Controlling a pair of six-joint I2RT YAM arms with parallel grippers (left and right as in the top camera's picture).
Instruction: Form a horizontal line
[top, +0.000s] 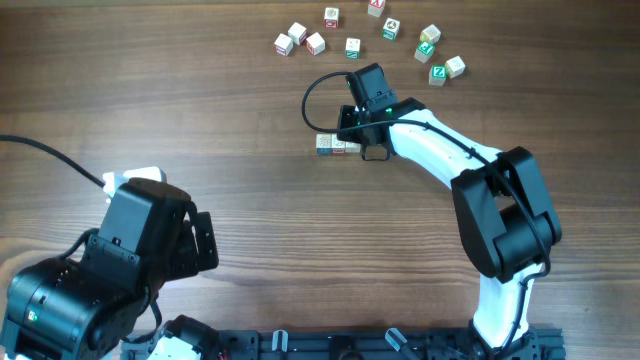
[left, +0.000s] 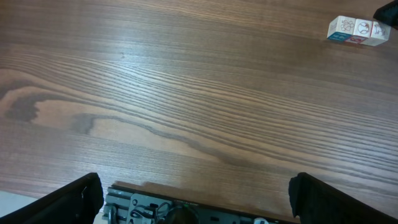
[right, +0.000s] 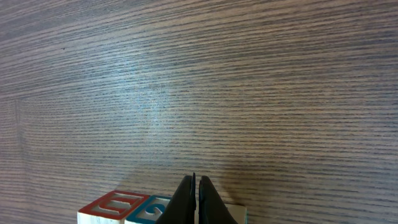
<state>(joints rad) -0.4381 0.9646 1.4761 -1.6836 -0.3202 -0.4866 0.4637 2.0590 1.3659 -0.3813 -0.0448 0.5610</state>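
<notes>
You had a brown counter (top: 200, 120) with a wavy, streaked wood grain filling every view. The left arm (top: 90, 280), bulky and black, was cut off at the bottom left corner of the overhead view. The white-and-black right arm (top: 500, 215) reached in over the middle. The left hand (left: 196, 193) stood wide open and empty, with only its two dark fingertips showing at the lower edge of its own camera. The right hand (right: 196, 199) was closed, its thin black fingers pressed together with nothing between them.

The horizontal line (top: 338, 145), three small square-edged wooden cubes touching side by side, lay mid-counter directly under that closed hand. From above, the hand hid the row's right end. In the wrist view the frame cropped the cubes and the fingers covered the middle of the row, so you could not tell whether the tips touched it. Loose cubes (top: 352, 47) lay scattered well apart along the far edge, most of their letters too small to read.
</notes>
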